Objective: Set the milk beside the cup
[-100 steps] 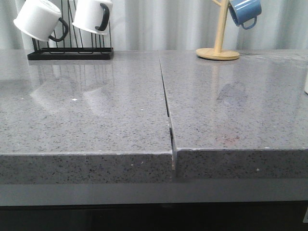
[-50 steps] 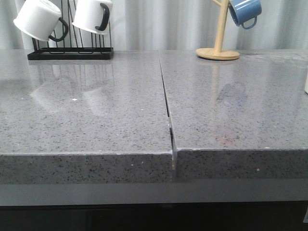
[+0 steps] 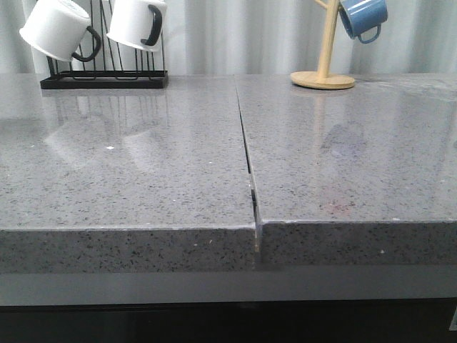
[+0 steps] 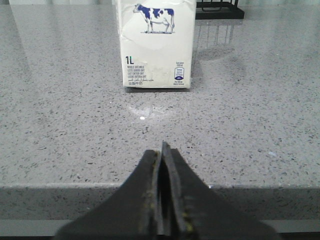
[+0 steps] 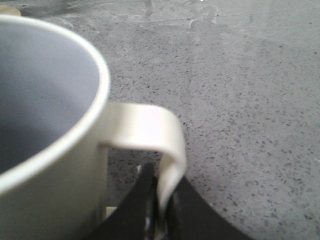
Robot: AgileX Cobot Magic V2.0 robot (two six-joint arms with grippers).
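Note:
The milk (image 4: 156,45) is a cream-white carton with a blue cow picture, standing upright on the grey counter in the left wrist view; its top is cut off. My left gripper (image 4: 164,150) is shut and empty, well short of the carton, over the counter's front edge. In the right wrist view the cup (image 5: 45,125), an off-white mug with a cream handle (image 5: 150,135), fills the left of the frame. My right gripper (image 5: 161,185) is shut on the handle. Neither the milk, the cup nor the grippers show in the front view.
At the back left a black wire rack (image 3: 103,75) holds two white mugs with black handles (image 3: 57,28). At the back right a wooden mug tree (image 3: 325,71) carries a blue mug (image 3: 363,18). A seam (image 3: 248,157) splits the two grey counter slabs.
A pale object at the right edge of the front view, seen in the earlier frames, is gone from that view now. Nothing else there has moved.

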